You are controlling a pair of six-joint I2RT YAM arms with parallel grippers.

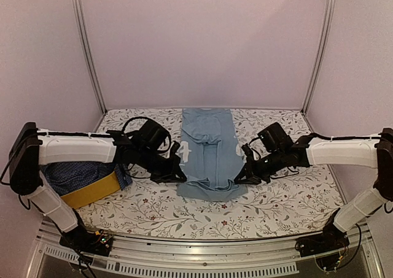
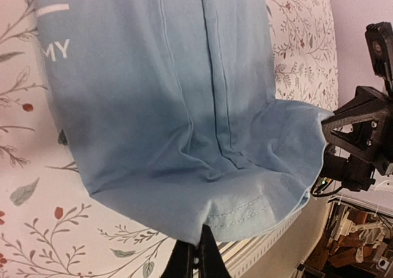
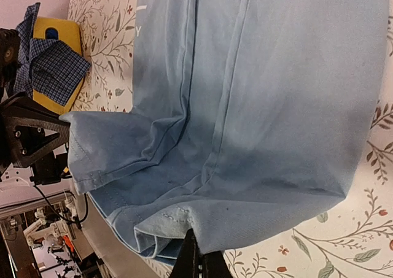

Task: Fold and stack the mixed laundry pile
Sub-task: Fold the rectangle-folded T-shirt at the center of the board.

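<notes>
Both end effectors are clenched on the near hem of the T-shirt (image 1: pixel 209 143). I see the left end effector (image 2: pixel 198 247) pinching the hem at one near corner, and the right end effector (image 3: pixel 193 247) pinching it at the other. Each has its two fingers squeezed tight with blue cloth between them.

The T-shirt lies in the middle of the worktop (image 1: pixel 276 201), between the two arms. It is a long, narrow strip that runs from the near side to the far side. Its sides look tucked in, and some white print shows along its left edge. Most of it lies flat. Only the near end is bunched and raised well off the worktop where it is held.

I think the arms hold one corner each so the hem stays straight while it is up. With one grip only, the cloth would sag and go crooked. My guess is that the next move is to carry the raised near end across and lay it over the far end, making the strip half as long.

A yellow basket (image 1: pixel 92 192) sits near the left arm. A checked shirt (image 1: pixel 73 173) rests in it, so there seems to be more to fold.
</notes>
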